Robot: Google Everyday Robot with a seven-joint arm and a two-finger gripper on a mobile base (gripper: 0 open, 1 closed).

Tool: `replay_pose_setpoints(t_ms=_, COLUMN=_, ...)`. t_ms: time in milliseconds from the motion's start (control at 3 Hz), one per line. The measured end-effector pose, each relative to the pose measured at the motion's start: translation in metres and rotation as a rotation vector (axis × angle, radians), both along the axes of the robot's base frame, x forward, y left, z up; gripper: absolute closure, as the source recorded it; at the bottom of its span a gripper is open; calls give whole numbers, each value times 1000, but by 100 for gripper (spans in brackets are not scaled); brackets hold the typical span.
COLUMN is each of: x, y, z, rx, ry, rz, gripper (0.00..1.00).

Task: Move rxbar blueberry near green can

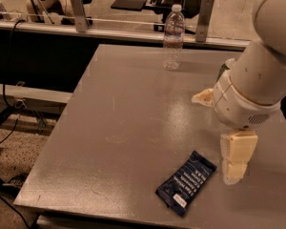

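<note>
Gripper [237, 162], fully open, hangs just right of the rxbar blueberry [186, 182]; an off-centre descent could skid the flat wrapper toward the table's [133, 109] near edge.

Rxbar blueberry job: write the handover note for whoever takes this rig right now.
Gripper: low over the table, just right of the rxbar blueberry, holding nothing.
Rxbar blueberry: flat near the front edge, not gripped.
Green can: back right, mostly hidden behind the arm.
Done: approach to the bar only.
Left: grasp the bar, carry it over and set it beside the can.
</note>
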State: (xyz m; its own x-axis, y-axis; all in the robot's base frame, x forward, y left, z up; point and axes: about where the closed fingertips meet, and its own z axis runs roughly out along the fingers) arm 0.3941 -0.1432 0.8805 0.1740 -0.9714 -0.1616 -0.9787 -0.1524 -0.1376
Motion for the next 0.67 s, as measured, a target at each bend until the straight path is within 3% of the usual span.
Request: replay_pose_setpoints(t_ms=667, x=-22, y=17, z=-34, rx=0, ry=23, rz=175, gripper=0)
